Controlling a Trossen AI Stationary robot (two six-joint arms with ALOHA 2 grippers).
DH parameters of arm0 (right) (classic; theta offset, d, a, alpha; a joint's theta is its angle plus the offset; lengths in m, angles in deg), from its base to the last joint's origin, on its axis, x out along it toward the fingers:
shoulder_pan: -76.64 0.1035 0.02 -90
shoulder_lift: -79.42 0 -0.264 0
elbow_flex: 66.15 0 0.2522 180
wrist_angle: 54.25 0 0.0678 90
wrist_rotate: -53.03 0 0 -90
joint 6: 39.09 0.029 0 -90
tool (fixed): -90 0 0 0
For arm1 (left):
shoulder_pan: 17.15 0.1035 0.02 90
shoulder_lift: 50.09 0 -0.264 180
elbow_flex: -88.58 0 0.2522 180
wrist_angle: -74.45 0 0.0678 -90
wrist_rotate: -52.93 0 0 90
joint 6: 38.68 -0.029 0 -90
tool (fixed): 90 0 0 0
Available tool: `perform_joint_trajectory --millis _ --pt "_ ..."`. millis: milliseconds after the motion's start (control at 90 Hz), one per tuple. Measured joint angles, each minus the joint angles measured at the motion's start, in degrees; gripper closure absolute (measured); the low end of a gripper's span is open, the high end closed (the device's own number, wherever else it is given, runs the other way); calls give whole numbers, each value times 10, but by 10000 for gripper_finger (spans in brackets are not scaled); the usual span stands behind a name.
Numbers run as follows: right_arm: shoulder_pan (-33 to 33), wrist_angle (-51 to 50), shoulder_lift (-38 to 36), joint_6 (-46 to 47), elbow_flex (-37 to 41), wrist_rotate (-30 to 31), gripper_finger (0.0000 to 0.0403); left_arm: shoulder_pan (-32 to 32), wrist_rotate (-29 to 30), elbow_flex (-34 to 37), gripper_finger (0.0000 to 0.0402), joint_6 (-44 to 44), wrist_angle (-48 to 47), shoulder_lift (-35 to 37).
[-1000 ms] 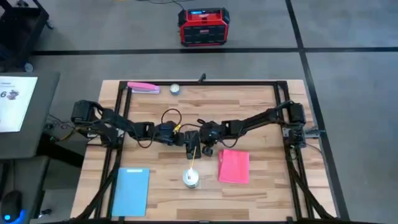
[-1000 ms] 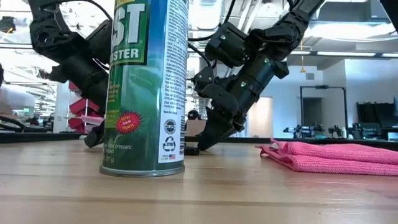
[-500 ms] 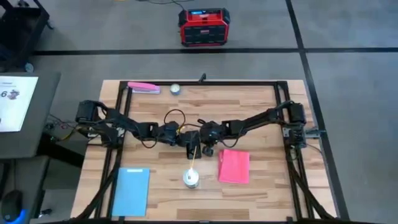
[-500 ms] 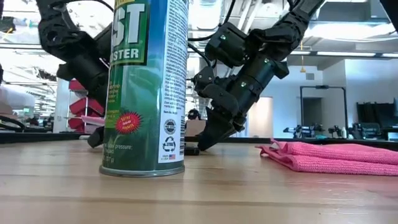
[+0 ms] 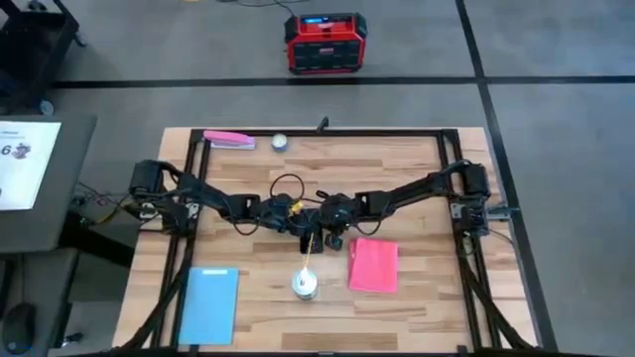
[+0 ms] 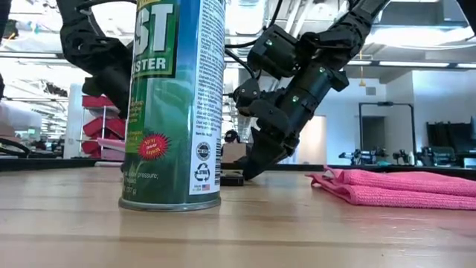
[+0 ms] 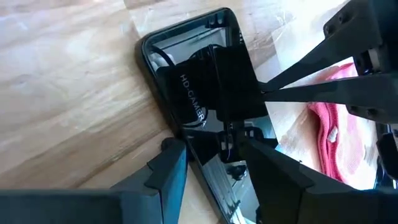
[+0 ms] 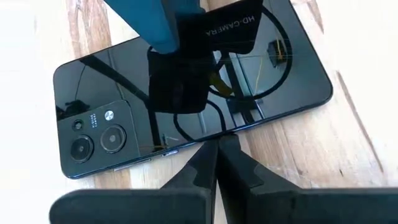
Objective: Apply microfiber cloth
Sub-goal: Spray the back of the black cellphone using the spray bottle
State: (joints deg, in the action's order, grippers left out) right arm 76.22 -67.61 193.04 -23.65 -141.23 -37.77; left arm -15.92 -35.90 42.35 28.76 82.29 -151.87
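Even, bright overhead light; glare and reflections on phone [image 8: 193, 93] glass; low view bg prob. overexposed.

Both arms are matte black, built of blocky jointed segments, with thin black cables looping over them near the wrists. The left gripper [image 7: 211, 165] has flat, angular dark fingers; the right gripper's [image 8: 216, 158] fingers taper to wedges. A small yellow spot, possibly a connector, shows by the left wrist.

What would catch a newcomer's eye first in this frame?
Both grippers meet at the table's middle over a glossy black phone lying flat: the right gripper shut, its tips at the phone's edge, the left gripper open astride one end. Nearer the front edge stands a tall green spray can, and to its right the folded microfiber cloth lies untouched.
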Motion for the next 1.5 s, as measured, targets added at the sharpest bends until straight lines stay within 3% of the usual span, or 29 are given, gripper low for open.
perform_joint_trajectory --millis 456,589,1033,1122,1289,1400,1500 --pt "-18 7 5 -9 0 -18 403 1 3 0 255 -27 -12 16" --pt "-21 8 34 -9 -5 -60 403 1 3 0 255 -34 -12 19" --pt "-43 -4 67 -14 -44 -97 403 3 14 1 255 -39 -13 21" --pt "-44 83 84 -18 -58 -67 403 3 10 -3 255 -47 -7 18" --pt "-47 98 109 -20 -67 -81 403 0 9 -2 256 -54 2 17" --pt "-48 85 110 -18 -69 -85 403 -3 8 -2 270 -65 -7 17" --pt "-49 77 110 -19 -69 -84 403 -5 7 -2 311 -89 -14 17"
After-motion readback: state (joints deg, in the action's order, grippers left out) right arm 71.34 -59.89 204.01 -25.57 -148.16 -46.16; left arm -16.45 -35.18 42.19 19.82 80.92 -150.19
